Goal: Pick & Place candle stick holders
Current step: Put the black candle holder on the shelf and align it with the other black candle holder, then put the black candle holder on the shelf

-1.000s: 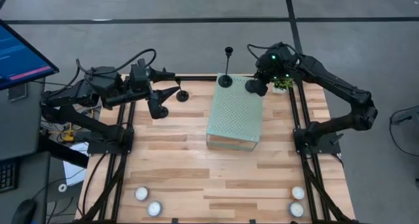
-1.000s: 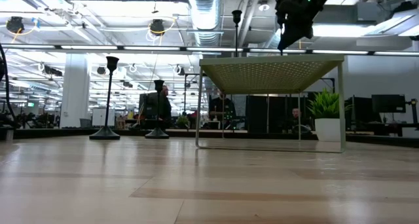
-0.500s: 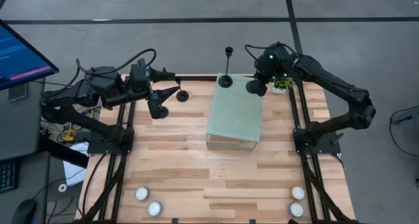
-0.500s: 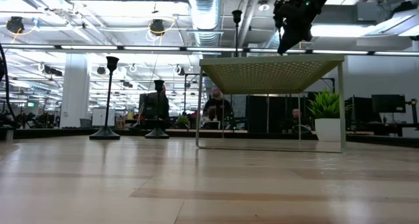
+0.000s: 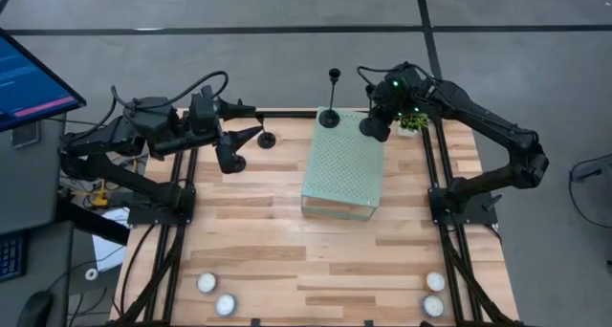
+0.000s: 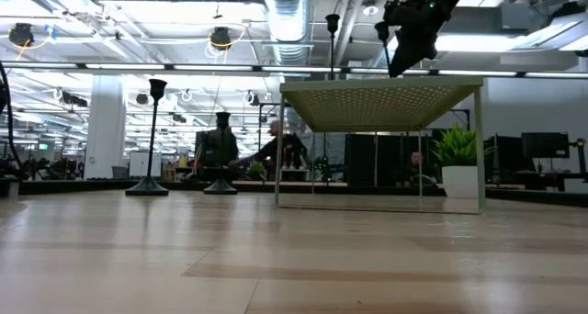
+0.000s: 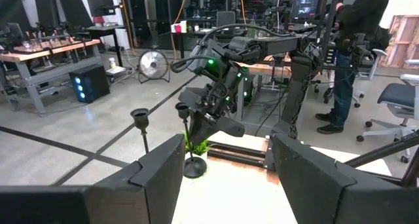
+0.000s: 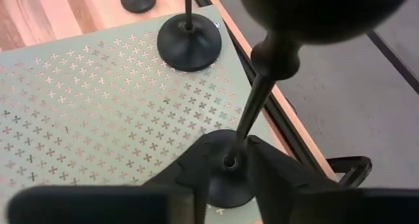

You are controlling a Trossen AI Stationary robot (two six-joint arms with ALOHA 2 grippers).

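Candle stick holders (image 8: 226, 160) were the subject: one stood with its disc base on the pale green perforated stand (image 5: 341, 164), at the far right corner, its thin stem loose between the parted fingers of the right gripper (image 8: 226, 164), cup looming close to that wrist camera. A second holder (image 5: 330, 117) stood upright on the stand's far left corner, apart from the first. Two more holders (image 6: 148, 140) stood on the wooden table (image 5: 325, 250) left of the stand, near the left gripper (image 5: 226, 157), which hovered there, fingers spread and holding nothing. A small potted plant (image 6: 457, 162) sat beyond the stand's right side. White tealights (image 5: 215, 294) lay along the near table edge.
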